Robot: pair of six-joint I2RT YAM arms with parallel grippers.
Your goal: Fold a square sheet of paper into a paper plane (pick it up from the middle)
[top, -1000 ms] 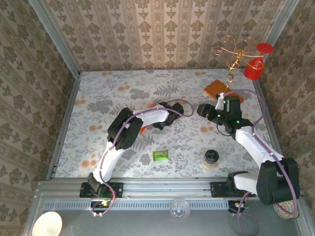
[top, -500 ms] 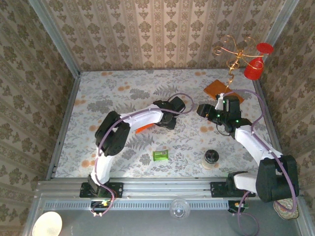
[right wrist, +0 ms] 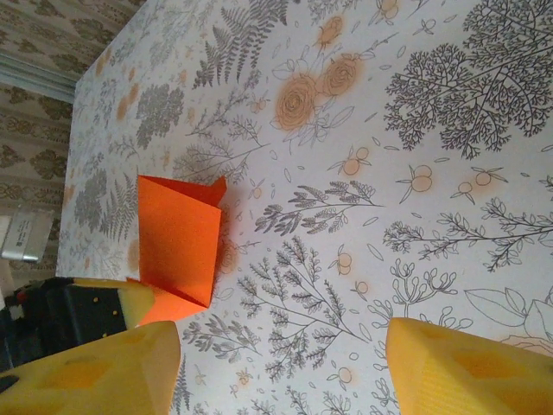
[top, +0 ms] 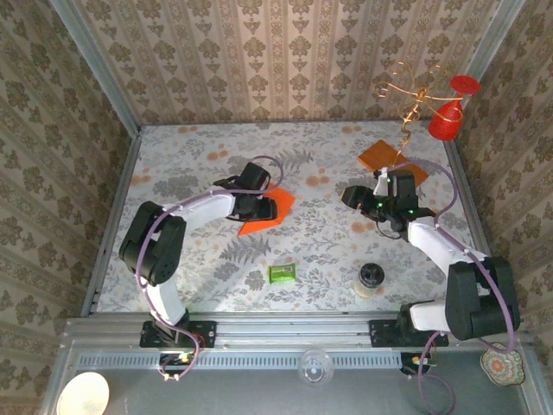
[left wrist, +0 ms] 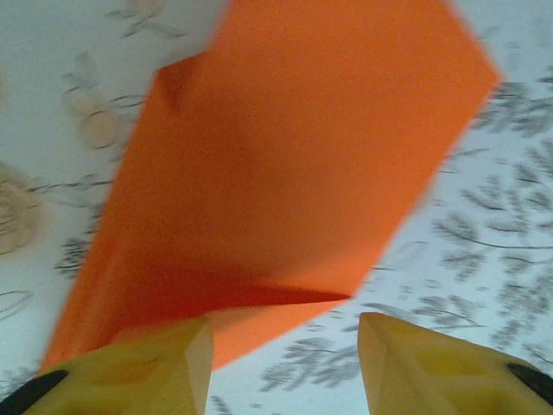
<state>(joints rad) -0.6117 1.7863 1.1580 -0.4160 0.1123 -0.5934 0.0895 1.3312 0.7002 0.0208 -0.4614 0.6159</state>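
Table (top: 215, 260): flat, covered with a pale cloth printed with grey ferns and orange flowers.
Packet (top: 282, 273): small, green, rectangular; close to the near edge, about at its middle.
Jar (top: 370, 278): small and round, with a dark lid on a pale body; close to the near edge, right of the packet.
Left gripper (left wrist: 281, 367): blocky yellow fingers (left wrist: 130, 367) spread apart with nothing clamped between them. In the wrist view one finger overlaps the paper's near corner.
Paper (top: 272, 209): thin, bright orange and matte, folded into overlapping layers with sharp creases and pointed corners. One flap is lifted and casts a shadow. It lies on the table left of centre, midway between the near and far edges.
Right gripper (right wrist: 281, 363): yellow fingers wide apart and empty, over bare cloth right of centre, well apart from the paper.
Board (top: 383, 157): thicker, brownish-orange, flat and square; toward the far right corner.
Stand (top: 406, 91): thin gold wire bent into curls, at the far right corner, beside a red upturned goblet.
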